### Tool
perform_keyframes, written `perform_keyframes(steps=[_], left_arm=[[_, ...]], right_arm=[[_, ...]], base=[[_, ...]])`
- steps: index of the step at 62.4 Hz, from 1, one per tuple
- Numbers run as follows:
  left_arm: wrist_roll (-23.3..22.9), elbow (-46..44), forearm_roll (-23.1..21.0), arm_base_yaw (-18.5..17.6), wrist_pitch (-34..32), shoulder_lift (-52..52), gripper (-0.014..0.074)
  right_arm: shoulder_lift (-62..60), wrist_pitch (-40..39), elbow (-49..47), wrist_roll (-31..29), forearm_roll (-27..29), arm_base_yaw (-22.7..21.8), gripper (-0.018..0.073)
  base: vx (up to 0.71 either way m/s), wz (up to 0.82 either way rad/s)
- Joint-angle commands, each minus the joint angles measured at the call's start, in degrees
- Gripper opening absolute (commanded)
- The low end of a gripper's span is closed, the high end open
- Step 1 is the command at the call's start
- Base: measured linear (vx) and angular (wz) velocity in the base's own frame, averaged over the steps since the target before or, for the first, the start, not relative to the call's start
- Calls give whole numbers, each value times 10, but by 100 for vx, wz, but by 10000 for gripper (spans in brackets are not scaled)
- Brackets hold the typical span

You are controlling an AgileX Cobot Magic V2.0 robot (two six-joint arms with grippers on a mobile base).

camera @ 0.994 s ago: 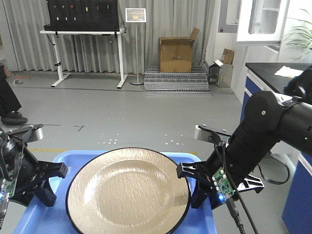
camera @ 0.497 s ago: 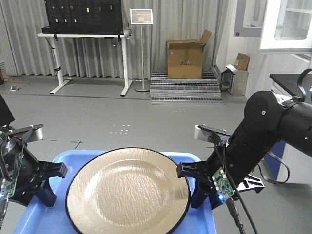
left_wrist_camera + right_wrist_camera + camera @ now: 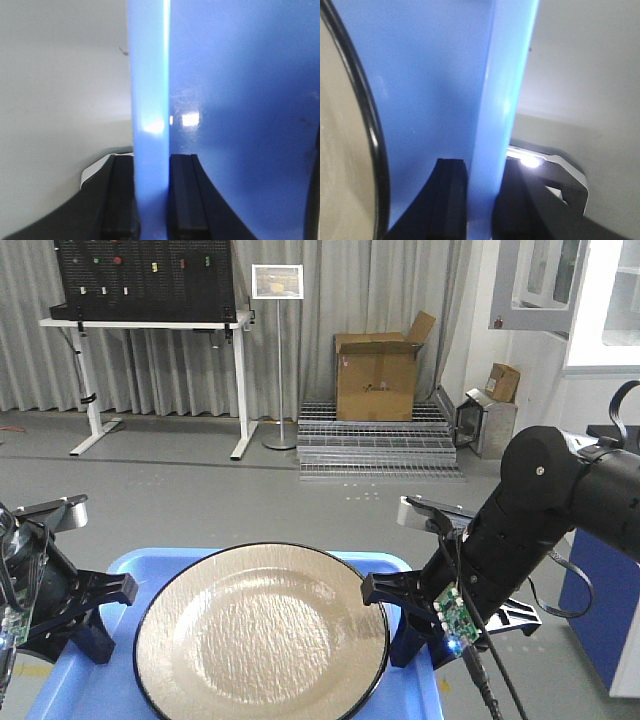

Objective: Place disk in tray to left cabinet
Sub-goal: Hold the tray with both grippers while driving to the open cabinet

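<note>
Curtained workshop, sign (image 3: 277, 281) at 12 o'clock, writing too small to read. Disk (image 3: 262, 632) face up, centred in tray (image 3: 130, 565). Left gripper (image 3: 150, 200) clamped on tray rim at 9 o'clock, right gripper (image 3: 482, 200) at 3.

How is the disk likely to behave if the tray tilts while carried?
Glossy and lying loose, the disk would probably slide toward the low side. It nearly fills the tray, so the rim should stop it soon. It looks rigid, so it may chip if dropped.
</note>
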Motion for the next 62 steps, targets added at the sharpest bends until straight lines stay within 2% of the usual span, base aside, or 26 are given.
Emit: perform_keyframes(steps=[1,62], left_arm=[[0,-22,-30,-3,-8,-28,0],[0,-22,-32,-3,-7,-27,0]], right_arm=[[-33,-10,-20,-13,30,2,-1],[-33,-7,-20,-13,31,2,-1]], base=[[69,-9],[67,0]])
